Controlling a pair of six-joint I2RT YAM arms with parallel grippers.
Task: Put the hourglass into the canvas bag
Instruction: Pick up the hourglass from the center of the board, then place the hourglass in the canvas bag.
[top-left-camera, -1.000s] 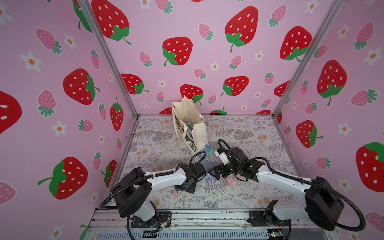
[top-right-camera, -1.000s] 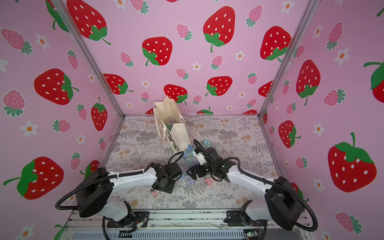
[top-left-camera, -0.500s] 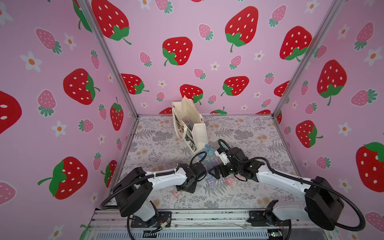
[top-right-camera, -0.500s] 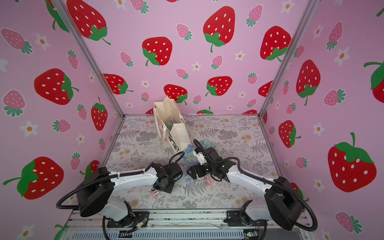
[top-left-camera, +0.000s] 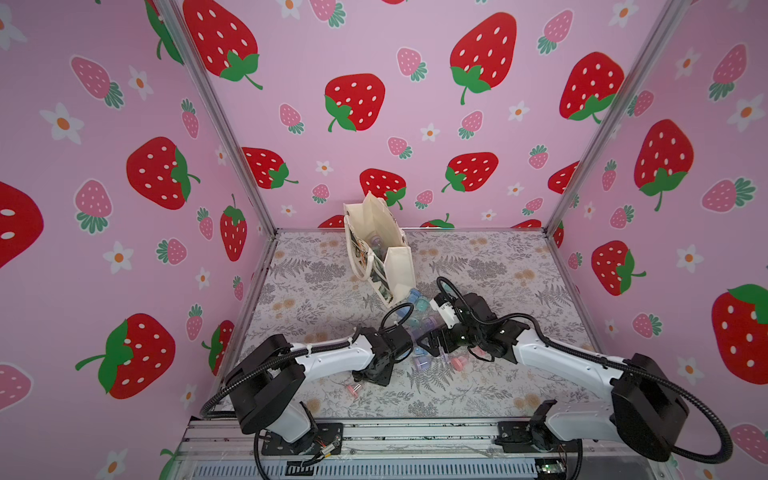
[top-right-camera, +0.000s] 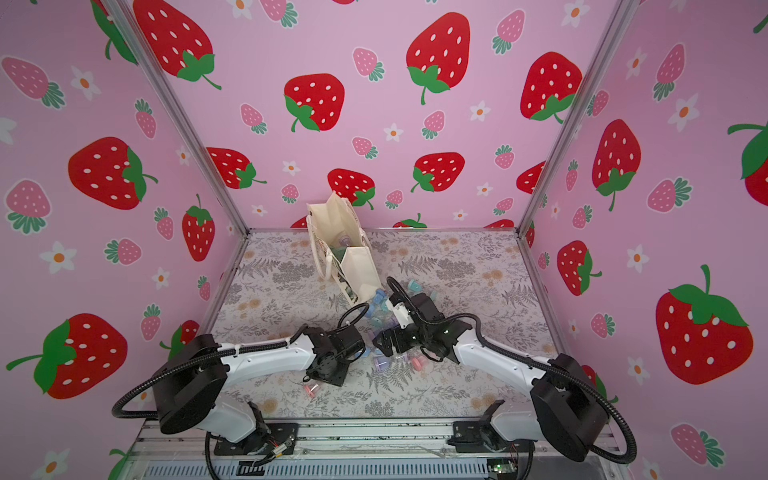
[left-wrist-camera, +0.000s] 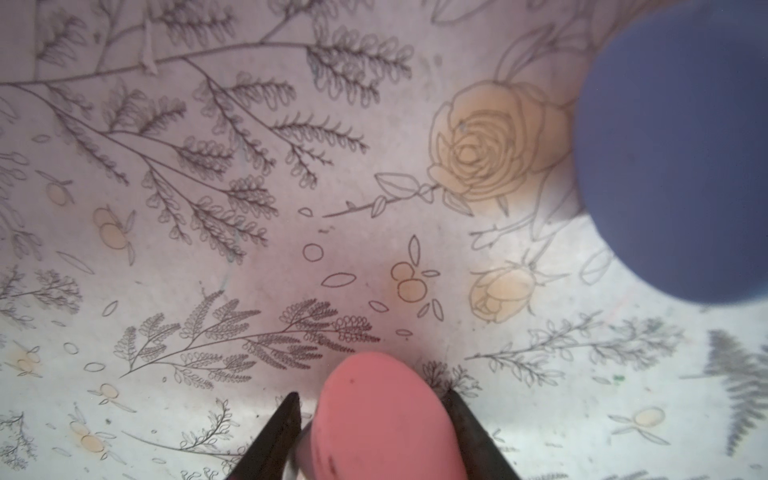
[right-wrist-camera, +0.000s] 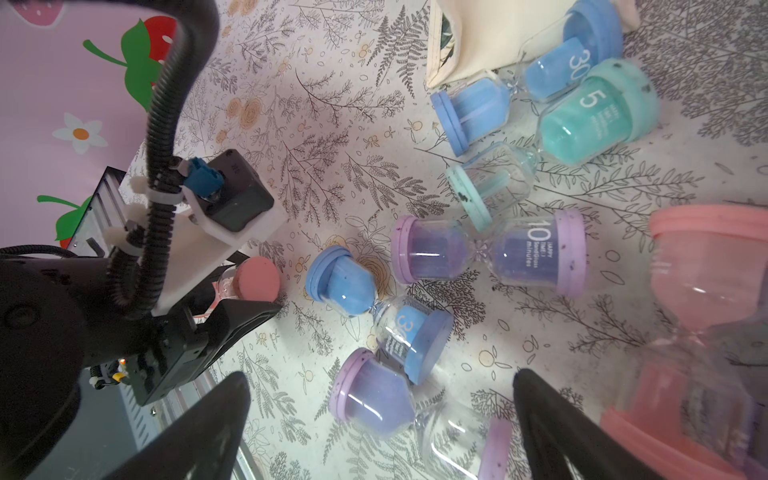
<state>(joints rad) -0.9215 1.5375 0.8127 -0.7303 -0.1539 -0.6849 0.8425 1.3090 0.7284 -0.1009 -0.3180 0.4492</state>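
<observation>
The cream canvas bag (top-left-camera: 397, 266) (top-right-camera: 358, 270) stands tilted at mid-table, mouth open, with hourglasses inside. A heap of hourglasses lies at its foot. In the left wrist view my left gripper (left-wrist-camera: 372, 394) is shut on a small pink hourglass (left-wrist-camera: 382, 419), whose cap also shows in the right wrist view (right-wrist-camera: 254, 278). In both top views that gripper's body (top-left-camera: 376, 374) hides its fingers. My right gripper (right-wrist-camera: 380, 376) (top-left-camera: 428, 345) stands open low over a purple hourglass (right-wrist-camera: 374, 395), not touching it.
Loose on the floral mat (top-left-camera: 316, 291) lie blue (right-wrist-camera: 353, 291), purple (right-wrist-camera: 536, 249), teal (right-wrist-camera: 594, 120) and large pink (right-wrist-camera: 702, 270) hourglasses. A small pink hourglass (top-left-camera: 354, 389) shows just in front of the left gripper; I cannot tell whether it is the held one. Pink walls enclose three sides.
My left gripper's jaws have closed in on the small pink hourglass, and that arm has barely shifted. The right arm and the bag have not moved.
</observation>
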